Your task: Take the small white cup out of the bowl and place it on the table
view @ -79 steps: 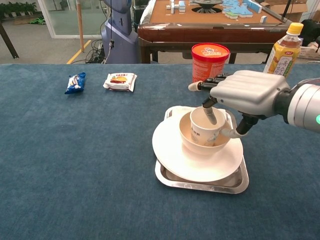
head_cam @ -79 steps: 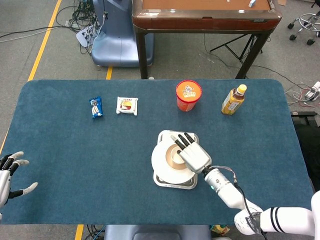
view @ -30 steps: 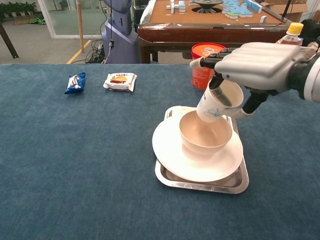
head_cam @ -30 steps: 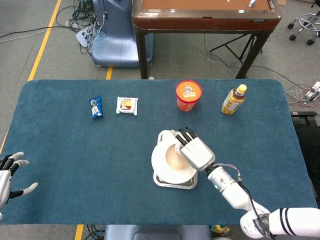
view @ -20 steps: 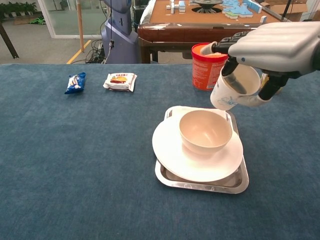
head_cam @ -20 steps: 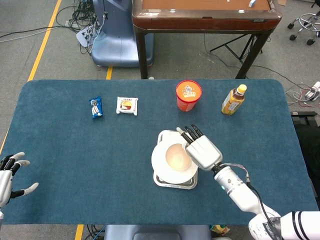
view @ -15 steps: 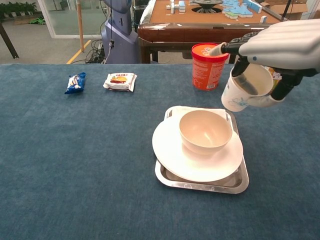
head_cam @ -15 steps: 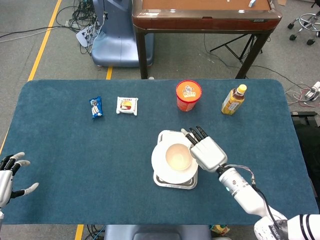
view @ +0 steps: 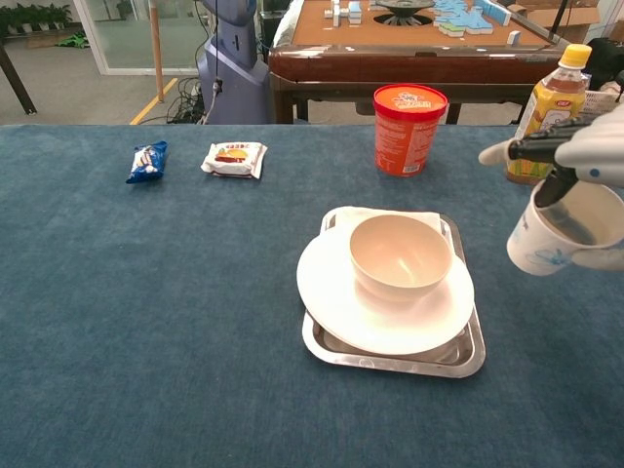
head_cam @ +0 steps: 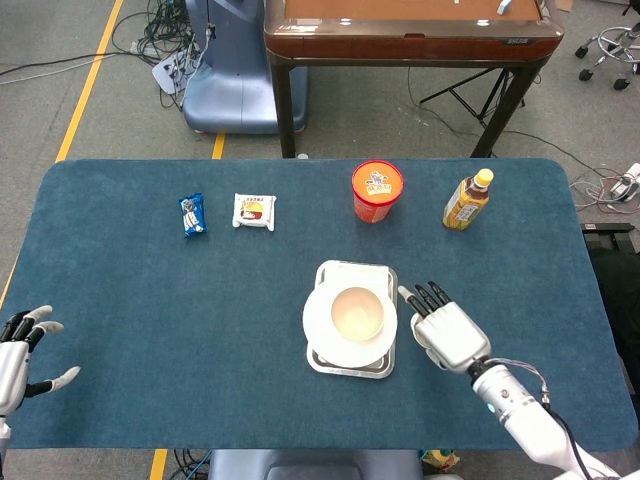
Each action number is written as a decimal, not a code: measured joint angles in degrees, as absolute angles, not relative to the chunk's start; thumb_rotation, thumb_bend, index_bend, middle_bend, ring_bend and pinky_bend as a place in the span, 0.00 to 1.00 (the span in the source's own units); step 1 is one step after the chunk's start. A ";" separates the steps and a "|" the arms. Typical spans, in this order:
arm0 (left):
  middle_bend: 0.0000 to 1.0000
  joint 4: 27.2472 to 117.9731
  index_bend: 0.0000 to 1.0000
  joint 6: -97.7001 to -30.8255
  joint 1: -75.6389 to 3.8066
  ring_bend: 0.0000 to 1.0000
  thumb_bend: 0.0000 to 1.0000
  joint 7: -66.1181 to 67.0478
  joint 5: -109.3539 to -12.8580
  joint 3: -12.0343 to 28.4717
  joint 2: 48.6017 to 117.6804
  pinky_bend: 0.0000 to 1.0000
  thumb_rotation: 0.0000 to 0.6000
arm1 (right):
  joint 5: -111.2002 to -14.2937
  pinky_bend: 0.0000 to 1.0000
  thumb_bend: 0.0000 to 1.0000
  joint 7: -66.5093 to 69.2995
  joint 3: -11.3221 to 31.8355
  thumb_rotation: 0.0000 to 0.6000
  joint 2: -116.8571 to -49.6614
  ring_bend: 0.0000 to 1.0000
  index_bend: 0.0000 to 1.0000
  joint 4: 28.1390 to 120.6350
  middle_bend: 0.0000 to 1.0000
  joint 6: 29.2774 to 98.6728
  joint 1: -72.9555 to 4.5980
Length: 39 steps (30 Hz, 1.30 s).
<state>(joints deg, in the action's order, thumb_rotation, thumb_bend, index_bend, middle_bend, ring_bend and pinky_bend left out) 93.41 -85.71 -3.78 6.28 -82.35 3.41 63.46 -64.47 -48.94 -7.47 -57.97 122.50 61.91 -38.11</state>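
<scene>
My right hand [view: 585,156] [head_cam: 447,330] holds the small white cup [view: 558,232] by its rim, one finger inside it. The cup hangs tilted above the blue table, to the right of the tray, near the right edge of the chest view. In the head view the hand covers the cup. The beige bowl [view: 401,256] [head_cam: 357,314] sits empty on a white plate [view: 331,292] on the metal tray [view: 390,359]. My left hand [head_cam: 22,355] stays open at the table's front left corner, holding nothing.
An orange instant-noodle cup [head_cam: 377,191] and a yellow tea bottle [head_cam: 467,200] stand behind the tray. Two snack packets, blue [head_cam: 192,214] and white [head_cam: 254,211], lie at the back left. A wooden table [head_cam: 410,35] stands beyond the blue table.
My right hand lifted the white cup out of the bowl and carried it rightward past the tray. The bowl is now empty. The left hand stayed put.
</scene>
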 measured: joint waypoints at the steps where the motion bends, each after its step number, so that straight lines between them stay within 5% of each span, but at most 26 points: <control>1: 0.21 93.40 0.36 -85.69 -3.79 0.15 0.03 6.36 -82.32 3.41 63.49 0.43 1.00 | -64.86 0.01 0.41 -48.61 -7.86 1.00 -57.92 0.00 0.65 122.27 0.00 62.01 -37.62; 25: 0.21 93.06 0.36 -84.99 -4.05 0.15 0.03 7.43 -81.93 3.28 64.10 0.43 1.00 | -70.15 0.00 0.41 -38.58 -12.33 1.00 -63.07 0.00 0.65 113.15 0.00 61.45 -27.74; 39: 0.21 93.05 0.36 -84.87 -4.10 0.15 0.03 7.64 -81.83 3.25 64.18 0.43 1.00 | -71.20 0.00 0.20 -36.88 -11.28 1.00 -61.80 0.00 0.42 113.24 0.00 60.94 -26.46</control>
